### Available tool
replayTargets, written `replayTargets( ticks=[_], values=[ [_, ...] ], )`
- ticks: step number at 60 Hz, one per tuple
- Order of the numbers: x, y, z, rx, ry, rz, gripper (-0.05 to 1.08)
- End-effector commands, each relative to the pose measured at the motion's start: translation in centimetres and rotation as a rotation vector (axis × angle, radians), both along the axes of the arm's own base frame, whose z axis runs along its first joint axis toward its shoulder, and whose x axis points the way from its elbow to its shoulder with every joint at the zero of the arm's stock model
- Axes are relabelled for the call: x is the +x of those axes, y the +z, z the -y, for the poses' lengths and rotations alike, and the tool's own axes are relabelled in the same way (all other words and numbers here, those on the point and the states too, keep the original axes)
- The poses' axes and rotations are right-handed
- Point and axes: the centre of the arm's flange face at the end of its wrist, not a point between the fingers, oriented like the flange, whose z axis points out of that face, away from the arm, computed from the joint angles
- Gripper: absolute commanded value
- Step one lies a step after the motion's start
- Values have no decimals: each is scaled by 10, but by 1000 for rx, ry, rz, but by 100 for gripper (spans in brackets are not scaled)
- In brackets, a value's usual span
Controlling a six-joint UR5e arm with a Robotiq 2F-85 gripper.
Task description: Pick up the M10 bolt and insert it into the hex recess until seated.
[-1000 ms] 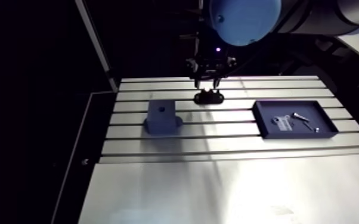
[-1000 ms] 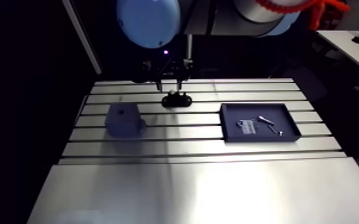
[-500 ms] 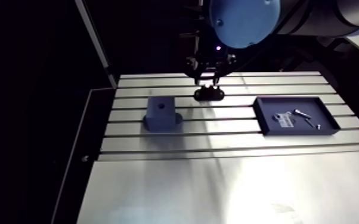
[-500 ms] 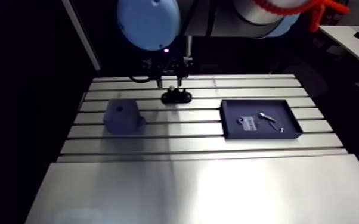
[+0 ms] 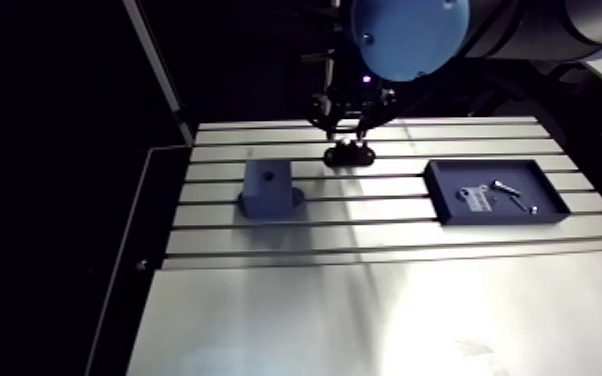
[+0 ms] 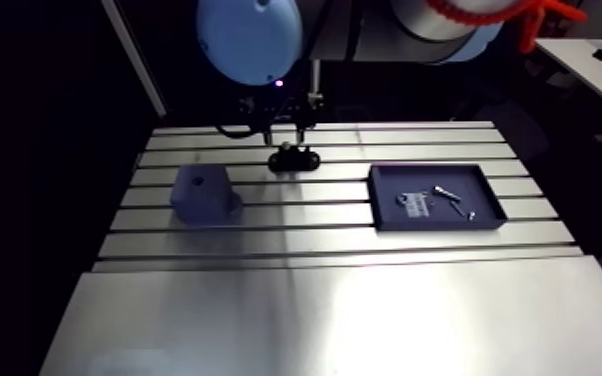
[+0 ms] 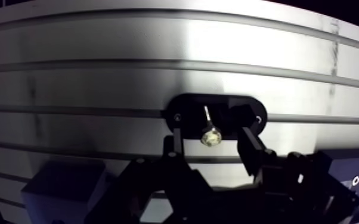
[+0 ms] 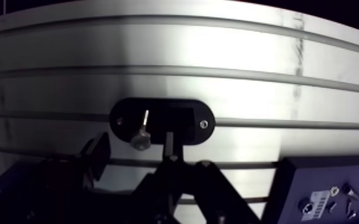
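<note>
End effector (image 7: 208,127) straddles bolt (image 8: 141,132); tray label (image 8: 317,203) unreadable.

The slotted aluminium table (image 5: 365,310) carries a dark block (image 5: 268,190), a black oval holder (image 5: 350,155) and a dark tray (image 5: 436,195).

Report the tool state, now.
Tool: open, holding nothing; fingers sit either side of the bolt on the black holder, not touching it.

Probably a lab, slotted aluminium table (image 5: 385,211)
</note>
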Motion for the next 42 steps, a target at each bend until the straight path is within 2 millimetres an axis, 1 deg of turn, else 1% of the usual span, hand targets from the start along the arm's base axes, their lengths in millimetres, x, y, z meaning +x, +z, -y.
replayTargets(
  ticks=[1, 19, 42],
  values=[
    [0, 0, 0, -1, 1, 0, 43],
    [0, -5, -1, 0, -2, 9, 47],
    [1, -6, 0, 0, -1, 11, 53]
  ],
)
